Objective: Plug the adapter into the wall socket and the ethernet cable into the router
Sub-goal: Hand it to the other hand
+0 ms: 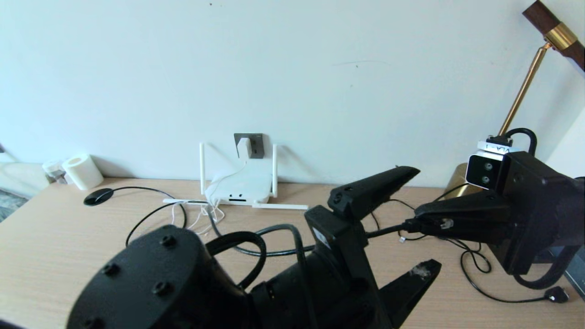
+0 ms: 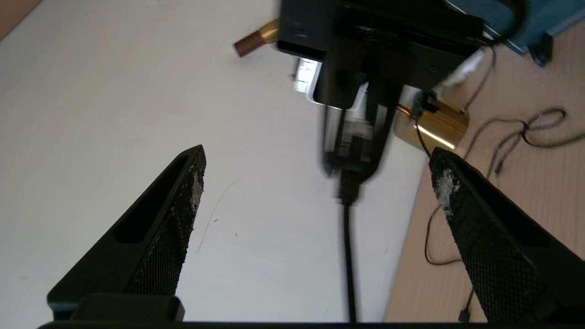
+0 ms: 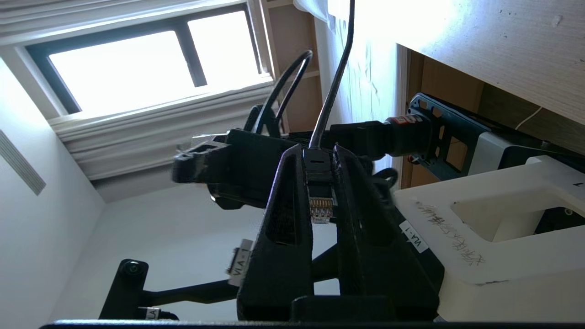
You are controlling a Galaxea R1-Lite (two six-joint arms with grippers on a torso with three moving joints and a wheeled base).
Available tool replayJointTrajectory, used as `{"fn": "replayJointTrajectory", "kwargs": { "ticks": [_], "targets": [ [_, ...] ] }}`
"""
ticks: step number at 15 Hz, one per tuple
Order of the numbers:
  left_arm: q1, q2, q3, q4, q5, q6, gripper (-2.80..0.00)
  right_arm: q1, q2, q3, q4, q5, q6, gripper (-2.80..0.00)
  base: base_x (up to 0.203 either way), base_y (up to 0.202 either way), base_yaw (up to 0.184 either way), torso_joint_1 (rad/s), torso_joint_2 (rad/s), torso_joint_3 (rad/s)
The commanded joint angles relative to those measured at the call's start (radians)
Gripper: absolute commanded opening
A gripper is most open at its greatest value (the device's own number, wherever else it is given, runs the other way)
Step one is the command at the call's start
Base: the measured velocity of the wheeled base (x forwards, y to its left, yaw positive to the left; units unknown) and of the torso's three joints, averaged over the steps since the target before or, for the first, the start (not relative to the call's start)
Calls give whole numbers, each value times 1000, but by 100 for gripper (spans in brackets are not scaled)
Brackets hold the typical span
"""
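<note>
The white adapter (image 1: 243,147) sits in the dark grey wall socket (image 1: 256,145), and its thin white cord drops to the white router (image 1: 237,185) lying on the table below. My right gripper (image 1: 413,221) hovers above the table's right side, shut on the black boot of the ethernet cable (image 1: 388,230). The clear plug (image 3: 320,208) points back between its fingers (image 3: 279,214). My left gripper (image 1: 428,216) is open just in front of it. The cable (image 2: 349,256) runs between the left fingers (image 2: 183,201) without touching them.
A brass lamp base (image 1: 457,183) stands behind the right arm. Thin black cords (image 1: 475,265) with a small black plug (image 1: 557,294) lie at the right. A paper roll (image 1: 82,171) and a flat black plug (image 1: 98,196) lie at the far left of the wooden table (image 1: 68,246).
</note>
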State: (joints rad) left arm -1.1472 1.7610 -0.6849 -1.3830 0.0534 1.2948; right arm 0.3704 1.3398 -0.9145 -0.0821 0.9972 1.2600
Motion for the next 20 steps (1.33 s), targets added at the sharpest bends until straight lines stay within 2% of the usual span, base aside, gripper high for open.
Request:
{"fn": "replayJointTrajectory", "kwargs": {
  "ticks": [1, 7, 20],
  "targets": [
    [0, 31, 7, -13, -1, 23, 0, 1, -2, -1, -1, 6, 7, -280, 0, 0, 0, 0, 0, 0],
    [15, 33, 83, -122, -2, 49, 0, 1, -28, -1, -1, 10, 13, -280, 0, 0, 0, 0, 0, 0],
    [15, 33, 71, -123, -23, 50, 0, 1, -11, 4, -5, 8, 12, -280, 0, 0, 0, 0, 0, 0]
  ]
}}
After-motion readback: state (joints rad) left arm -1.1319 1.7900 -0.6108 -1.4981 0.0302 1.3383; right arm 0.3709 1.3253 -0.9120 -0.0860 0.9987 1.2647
